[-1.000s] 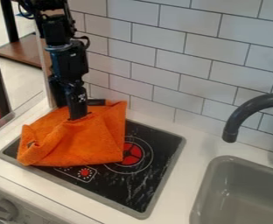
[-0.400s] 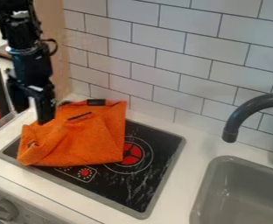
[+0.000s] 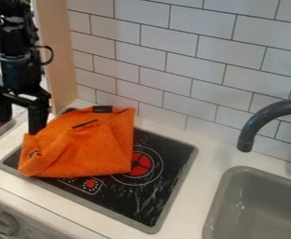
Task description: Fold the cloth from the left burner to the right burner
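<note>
My gripper [image 3: 17, 125] stands open at the left, its two fingers spread wide with nothing between them. One finger is in front of the cloth's upper left edge; whether they touch I cannot tell. The orange cloth [image 3: 89, 149] lies bunched and partly folded over the left half of the black stove top, hiding the left burner. Its right edge reaches the red centre of the right burner [image 3: 142, 164], most of which is uncovered. A dark tag shows at the cloth's back edge, and a dark slit shows in a fold near its top.
To the right are a grey sink [image 3: 218, 205] and a dark curved faucet [image 3: 254, 123]. A white tiled wall [image 3: 167, 51] rises behind the counter. Below the front edge is a knob [image 3: 6, 223]. At the far left, behind the arm, something dark glows red.
The gripper has come away from the cloth's upper part and moved left, and its fingers now show spread apart. The cloth has stayed in place.
</note>
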`<state>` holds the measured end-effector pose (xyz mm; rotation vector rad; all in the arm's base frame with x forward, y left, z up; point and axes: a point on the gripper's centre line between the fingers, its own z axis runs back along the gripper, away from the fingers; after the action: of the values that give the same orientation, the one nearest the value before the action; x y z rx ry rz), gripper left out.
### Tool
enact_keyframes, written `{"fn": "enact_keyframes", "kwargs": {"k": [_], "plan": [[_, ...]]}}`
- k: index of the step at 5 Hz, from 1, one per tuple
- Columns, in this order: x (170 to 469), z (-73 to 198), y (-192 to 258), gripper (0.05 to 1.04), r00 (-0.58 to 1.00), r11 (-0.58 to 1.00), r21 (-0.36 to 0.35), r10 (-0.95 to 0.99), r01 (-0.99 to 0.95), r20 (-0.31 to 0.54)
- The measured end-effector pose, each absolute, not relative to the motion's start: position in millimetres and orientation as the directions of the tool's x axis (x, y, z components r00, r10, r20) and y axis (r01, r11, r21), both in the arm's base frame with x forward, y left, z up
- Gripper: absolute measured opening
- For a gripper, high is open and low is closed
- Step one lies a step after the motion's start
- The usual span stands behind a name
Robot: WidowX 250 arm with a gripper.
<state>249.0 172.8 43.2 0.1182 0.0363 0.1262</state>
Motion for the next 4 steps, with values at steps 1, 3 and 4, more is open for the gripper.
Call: {"fn": "enact_keyframes", "kwargs": {"k": [1,3,4], "plan": [[258,34,181,0.999,0.98,0.973,0.137,0.194,-0.187,-0.038],[262,13,184,0.999,0.947,0.94,0.151,0.318,-0.307,-0.05],[269,6,181,0.999,0.939,0.932,0.151,0.34,-0.33,-0.044]]}}
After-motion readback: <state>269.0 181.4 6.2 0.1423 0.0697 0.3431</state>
